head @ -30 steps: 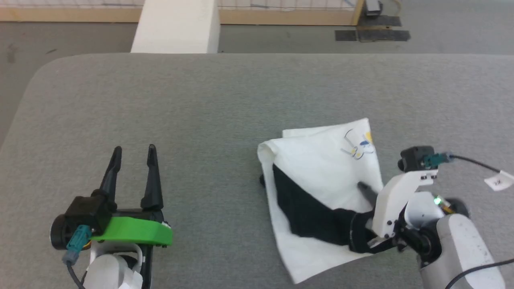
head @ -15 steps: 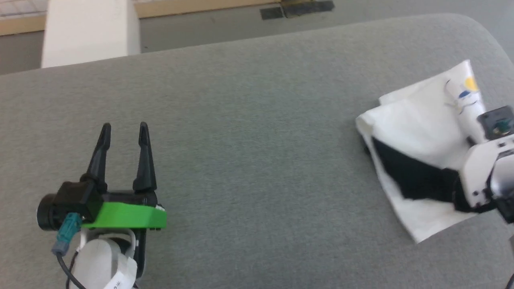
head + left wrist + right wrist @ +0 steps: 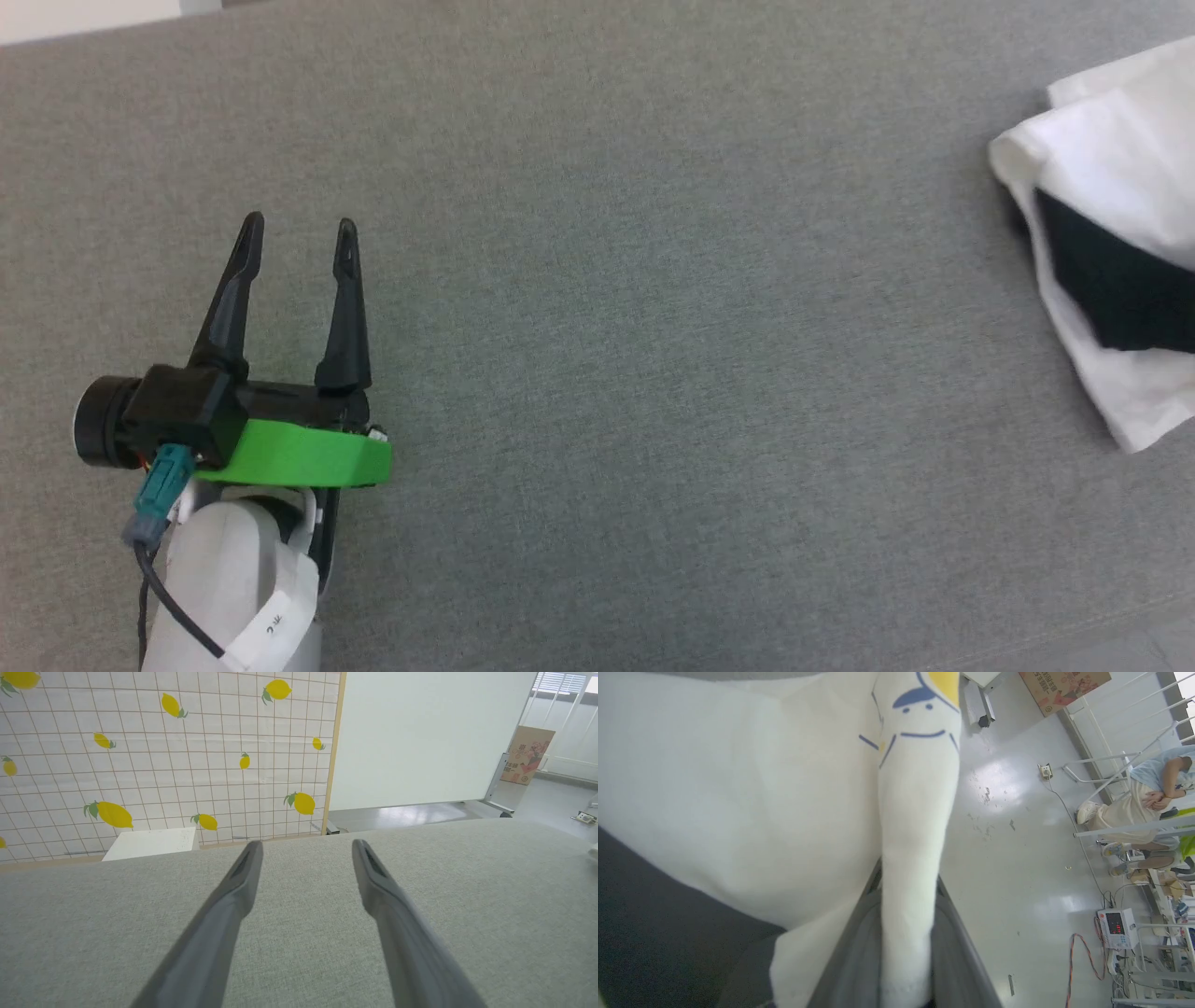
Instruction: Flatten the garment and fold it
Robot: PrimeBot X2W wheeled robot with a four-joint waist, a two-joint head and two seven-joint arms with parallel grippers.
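Item: garment (image 3: 1111,159), one, lying bunched at the far right of the grey surface (image 3: 653,280), well apart from the left gripper (image 3: 299,224). Step in hand, as judged: flattening, at the stage of picking up an edge to open the heap. Right gripper (image 3: 908,877): fingers clamped on a narrow ridge of white cloth, which runs up between them towards the print (image 3: 924,700). Left gripper: fingers spread, nothing between them, poised well above bare surface. Handling notes: the pinch looks thin, so a slow, steady draw is advised, lest the cloth slide out; pull away from the bulk so the layers peel apart rather than drag together. The floor (image 3: 1017,835) shows just beyond the held fold in the right wrist view, so drawing inward, towards the middle of the surface, seems safer. The left gripper would need to cross over and take an opposite edge before any true spreading. Appearance: white body, soft, folded over itself in at least two layers; black sleeve (image 3: 1111,289) lying across the lower fold; small print in yellow and blue, with thin blue lines; collar not made out.
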